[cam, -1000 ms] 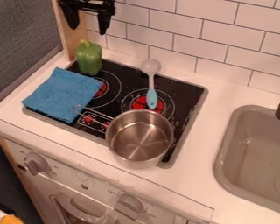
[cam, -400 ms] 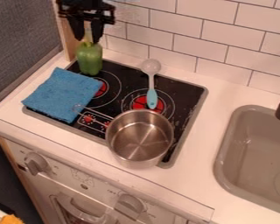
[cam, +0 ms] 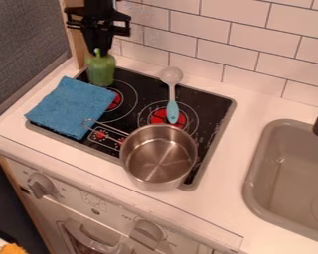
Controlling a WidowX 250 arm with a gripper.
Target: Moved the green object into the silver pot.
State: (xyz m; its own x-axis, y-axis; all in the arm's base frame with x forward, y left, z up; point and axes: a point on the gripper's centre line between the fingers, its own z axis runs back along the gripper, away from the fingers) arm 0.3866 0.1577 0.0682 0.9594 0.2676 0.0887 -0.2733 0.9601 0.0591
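The black gripper (cam: 99, 52) is at the upper left, pointing down at the top of the green pepper (cam: 101, 72). Its two fingers are close together, shut on the pepper around the stem. The pepper stands upright at the stove's back left corner. In front and to the right, the silver pot (cam: 159, 158) sits at the stove's front right edge, its inside bare and its thin wire handle pointing left and back.
A folded blue cloth (cam: 71, 107) covers the stove's left side. A spoon with a light blue handle (cam: 172, 110) lies behind the pot. The sink (cam: 281, 183) is at right, and a tiled wall (cam: 234, 42) rises behind.
The gripper has come down to the pepper's top, and its fingers have drawn together around the stem. The pot, cloth and spoon have kept their places.
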